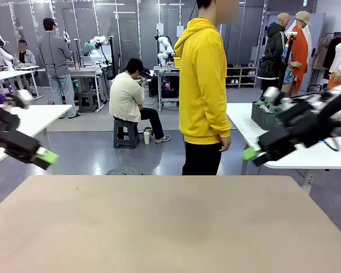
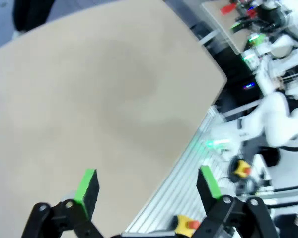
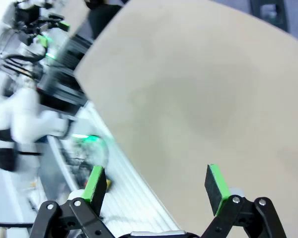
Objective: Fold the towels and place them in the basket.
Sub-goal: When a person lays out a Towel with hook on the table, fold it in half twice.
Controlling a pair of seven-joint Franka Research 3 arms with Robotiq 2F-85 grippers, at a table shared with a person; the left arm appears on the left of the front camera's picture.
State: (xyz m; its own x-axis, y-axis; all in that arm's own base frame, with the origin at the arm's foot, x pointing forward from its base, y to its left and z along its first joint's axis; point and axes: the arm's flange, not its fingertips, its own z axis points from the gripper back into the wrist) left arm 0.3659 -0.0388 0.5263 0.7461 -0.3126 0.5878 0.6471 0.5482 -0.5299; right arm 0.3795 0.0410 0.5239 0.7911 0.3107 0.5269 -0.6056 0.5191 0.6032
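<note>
Basket (image 1: 261, 118) sits on side worktop (image 1: 241, 124), past right hand (image 1: 253, 155). Left hand (image 2: 148, 174) and right hand spread, over main worktop (image 1: 170, 222).

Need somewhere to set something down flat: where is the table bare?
The tan tabletop is bare from near edge to far edge, where the person in the yellow hoodie stands. It is tightest near the far corners, where the left tool and right tool hang open.
</note>
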